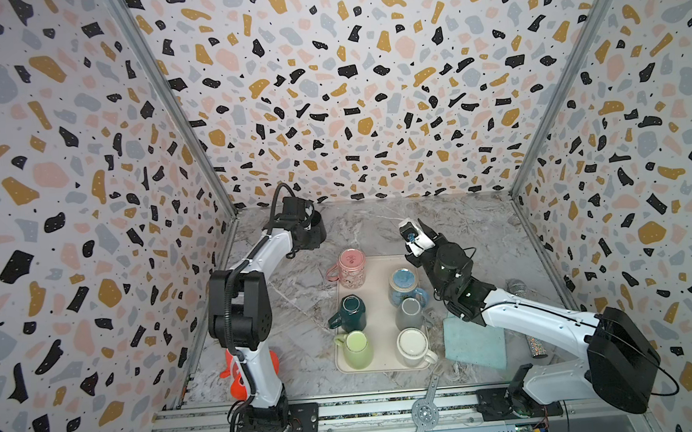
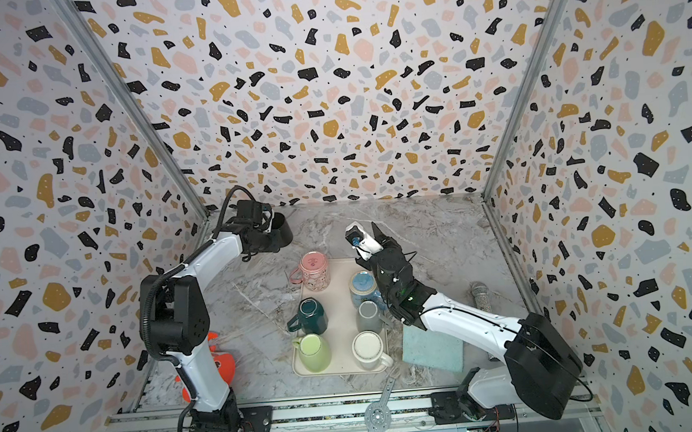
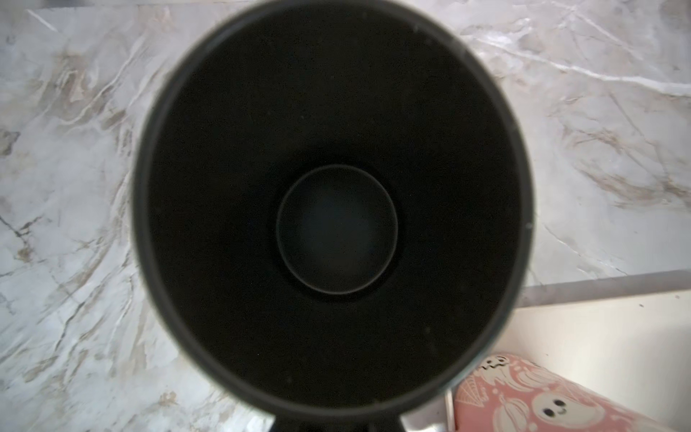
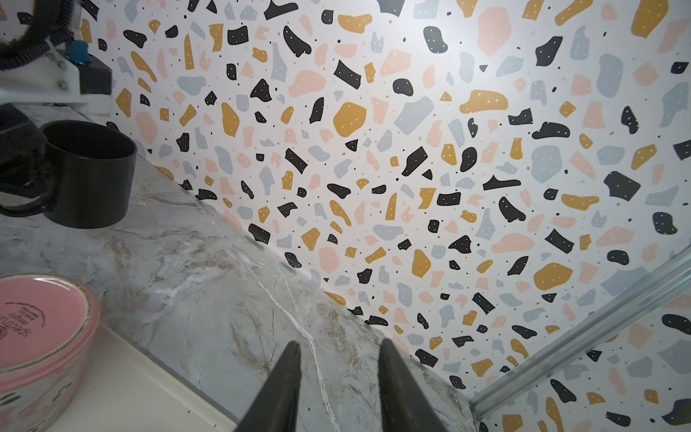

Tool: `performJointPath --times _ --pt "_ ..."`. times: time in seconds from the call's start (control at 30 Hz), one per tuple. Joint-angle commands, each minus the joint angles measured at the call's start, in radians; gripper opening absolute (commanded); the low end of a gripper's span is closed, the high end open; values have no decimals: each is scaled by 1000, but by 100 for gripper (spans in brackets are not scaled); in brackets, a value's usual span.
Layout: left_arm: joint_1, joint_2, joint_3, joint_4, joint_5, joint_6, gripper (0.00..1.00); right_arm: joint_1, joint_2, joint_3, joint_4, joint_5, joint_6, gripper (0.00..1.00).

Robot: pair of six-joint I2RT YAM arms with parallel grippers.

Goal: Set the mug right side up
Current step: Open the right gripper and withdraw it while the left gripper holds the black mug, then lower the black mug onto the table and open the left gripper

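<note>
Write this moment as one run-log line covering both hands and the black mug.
left hand: shut on black mug handle | black mug: mouth up, off tray | right hand: open, empty, raised behind tray

Clock read from right gripper (image 4: 340, 342), twelve o'clock along its fingers (image 4: 288, 389). Fingers parted, nothing between, only table (image 4: 209, 284) behind the gap. At ten o'clock, well apart: black mug (image 4: 89, 175), mouth turned away from table, contact with table unclear; left gripper (image 4: 31, 168) dark at its handle, grip itself lost in shadow. At nine o'clock, near: pink mug (image 4: 41, 318), base up, on tray (image 4: 123, 389). From eleven round to three o'clock: terrazzo wall (image 4: 411, 168), crossed at three o'clock by rail (image 4: 583, 321).
</note>
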Motion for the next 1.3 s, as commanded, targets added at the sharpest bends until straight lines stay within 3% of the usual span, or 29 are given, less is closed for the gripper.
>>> performJointPath --times 0.0,0.87,1.27 --pt "3 -38 -9 128 -37 -20 0 0 -45 -7 -16 13 54 36" --pt "76 69 10 153 34 127 0 0 -74 -33 -47 -2 111 37" --pt "80 99 5 155 20 102 0 2 -61 -28 -54 -1 122 37"
